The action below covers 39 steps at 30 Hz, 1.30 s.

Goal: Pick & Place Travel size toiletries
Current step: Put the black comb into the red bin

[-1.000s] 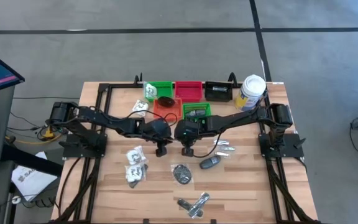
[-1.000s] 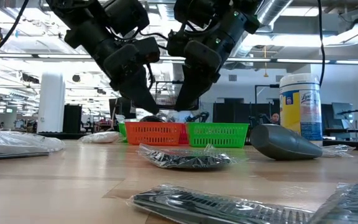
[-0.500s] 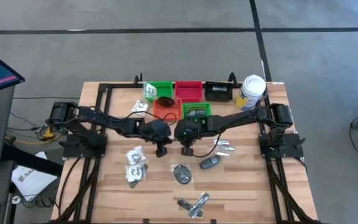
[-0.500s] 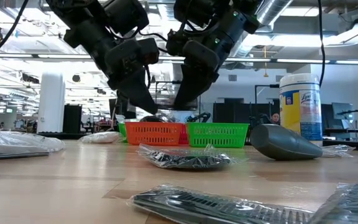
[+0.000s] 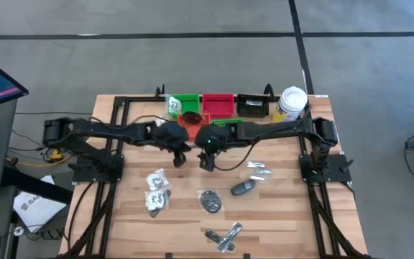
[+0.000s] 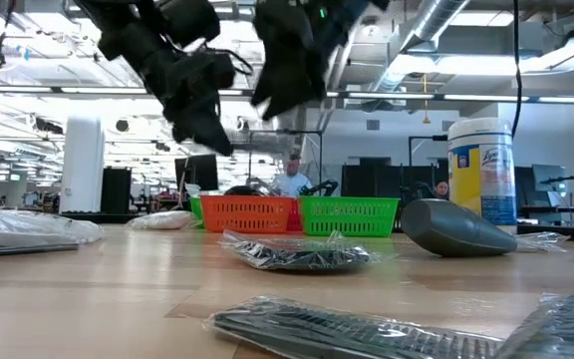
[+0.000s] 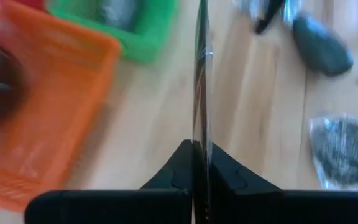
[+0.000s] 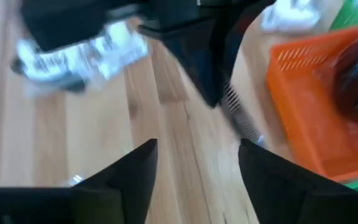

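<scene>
Both arms have drawn back toward the orange tray (image 5: 190, 124).

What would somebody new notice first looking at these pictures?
Probably the two dark arms meeting over the middle of the wooden table, beside the orange mesh tray. The left gripper is shut on a thin, clear-wrapped packet seen edge-on, while the right gripper stands open and empty. Next, the tall white canister at the far right corner.
</scene>
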Tool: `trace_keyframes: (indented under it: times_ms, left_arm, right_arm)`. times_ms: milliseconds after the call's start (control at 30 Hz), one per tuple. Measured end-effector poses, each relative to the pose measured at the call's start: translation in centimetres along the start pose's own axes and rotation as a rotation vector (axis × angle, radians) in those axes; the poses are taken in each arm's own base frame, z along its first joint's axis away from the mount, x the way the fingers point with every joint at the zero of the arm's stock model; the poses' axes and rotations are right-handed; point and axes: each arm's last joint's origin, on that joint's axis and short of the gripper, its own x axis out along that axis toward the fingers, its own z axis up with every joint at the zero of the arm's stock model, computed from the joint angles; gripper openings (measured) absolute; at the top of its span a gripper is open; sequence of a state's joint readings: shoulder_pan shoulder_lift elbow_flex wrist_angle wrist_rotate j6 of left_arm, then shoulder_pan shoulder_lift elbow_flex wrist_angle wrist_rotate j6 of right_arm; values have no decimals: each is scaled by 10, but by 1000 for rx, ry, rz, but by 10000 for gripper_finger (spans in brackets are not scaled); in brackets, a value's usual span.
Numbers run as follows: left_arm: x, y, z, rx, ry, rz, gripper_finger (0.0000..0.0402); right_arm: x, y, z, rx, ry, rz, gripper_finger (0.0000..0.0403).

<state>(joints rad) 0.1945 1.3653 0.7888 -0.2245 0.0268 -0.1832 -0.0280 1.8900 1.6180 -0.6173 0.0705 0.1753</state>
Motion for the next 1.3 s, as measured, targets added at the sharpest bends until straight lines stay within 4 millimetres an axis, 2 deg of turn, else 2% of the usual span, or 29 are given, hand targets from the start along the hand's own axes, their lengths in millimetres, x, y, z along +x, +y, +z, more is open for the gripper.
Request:
trace_keyframes:
  times_ms: [233, 400, 533, 733, 900, 1100, 1300]
  left_arm:
    - [-22, 34, 13, -6, -98, 30, 5]
    - [-24, 55, 16, -51, -95, 22, 5]
    - [-22, 62, 30, -31, -116, 36, 5]
    - [-3, 67, 69, 8, -130, 36, 5]
    - [20, 74, 106, 26, -153, 29, 5]
    - [43, 95, 140, -9, -162, 57, 5]
    - [65, 115, 159, -35, -136, 76, 5]
  right_arm:
    - [-53, -13, 45, 43, -71, -19, 228]
    - [-85, -16, 57, 92, -62, -17, 220]
    - [-112, -14, 59, 93, -116, -4, 219]
    - [-146, -8, 56, 60, -162, 24, 221]
    - [-171, -11, 48, 40, -197, 19, 219]
    - [-182, -16, 21, 44, -210, 23, 221]
    - [-201, -22, -11, 72, -320, 45, 219]
